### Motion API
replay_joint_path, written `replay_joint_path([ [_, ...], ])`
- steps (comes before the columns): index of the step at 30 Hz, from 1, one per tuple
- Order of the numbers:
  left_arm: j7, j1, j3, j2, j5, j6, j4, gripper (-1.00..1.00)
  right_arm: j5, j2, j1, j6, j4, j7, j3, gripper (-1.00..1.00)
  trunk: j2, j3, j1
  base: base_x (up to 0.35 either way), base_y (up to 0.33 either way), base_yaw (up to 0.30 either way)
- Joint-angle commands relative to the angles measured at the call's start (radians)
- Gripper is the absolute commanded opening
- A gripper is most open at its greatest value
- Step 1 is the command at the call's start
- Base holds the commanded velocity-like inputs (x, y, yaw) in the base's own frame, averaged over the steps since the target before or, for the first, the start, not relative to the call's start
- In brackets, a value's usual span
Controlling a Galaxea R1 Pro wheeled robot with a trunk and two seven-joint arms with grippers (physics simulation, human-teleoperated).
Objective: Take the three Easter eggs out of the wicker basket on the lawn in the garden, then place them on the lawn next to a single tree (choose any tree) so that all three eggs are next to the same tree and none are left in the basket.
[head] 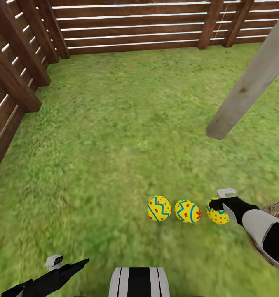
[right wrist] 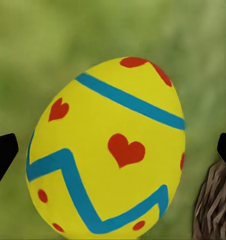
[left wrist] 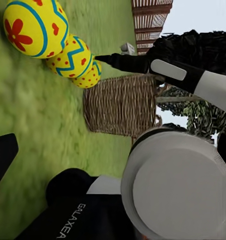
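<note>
Putting the third egg (head: 217, 215) down is our step now; our right end effector (head: 220, 202) sits spread around it on the lawn (head: 114, 144), beside two eggs (head: 159, 208) near the tree (head: 250, 82); the basket (left wrist: 122, 105) looks empty; next we lift away gently.

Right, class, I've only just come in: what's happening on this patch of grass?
A two-armed robot is laying painted eggs in a row on the lawn near a pale tree trunk. Two eggs already lie on the grass. The right end effector is at the third egg, its fingers either side of it and spread wider than the egg. The wicker basket sits just beside the row. The left end effector hangs idle, low and empty.
</note>
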Motion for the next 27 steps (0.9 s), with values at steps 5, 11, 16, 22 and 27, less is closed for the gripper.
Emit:
replay_joint_path([
  [5, -0.003, -0.001, -0.008, 0.001, 0.007, 0.010, 0.000, 1.00, -0.007, -0.002, 0.000, 0.004, -0.002, 0.002, 0.007, 1.00, 0.001, 0.019, -0.002, 0.000, 0.000, 0.000],
  [11, -0.003, -0.001, -0.008, 0.001, 0.006, 0.011, 0.000, 1.00, -0.005, -0.002, 0.000, 0.004, -0.002, 0.004, 0.007, 1.00, 0.002, 0.042, -0.005, 0.000, 0.000, 0.000],
  [16, -0.003, -0.001, -0.008, 0.001, 0.006, 0.011, 0.000, 1.00, -0.006, -0.003, 0.000, 0.003, -0.002, 0.012, 0.007, 1.00, 0.031, 0.058, -0.021, 0.000, 0.000, 0.000],
  [22, -0.003, -0.001, -0.008, 0.002, 0.007, 0.011, 0.000, 1.00, -0.005, -0.006, 0.000, 0.011, -0.011, 0.017, 0.003, 1.00, 0.073, 0.077, -0.044, 0.000, 0.000, 0.000],
  [27, -0.003, -0.001, -0.008, 0.004, 0.007, 0.012, 0.000, 1.00, -0.007, -0.006, 0.000, 0.021, -0.015, 0.038, -0.003, 1.00, 0.108, 0.093, -0.063, 0.000, 0.000, 0.000],
])
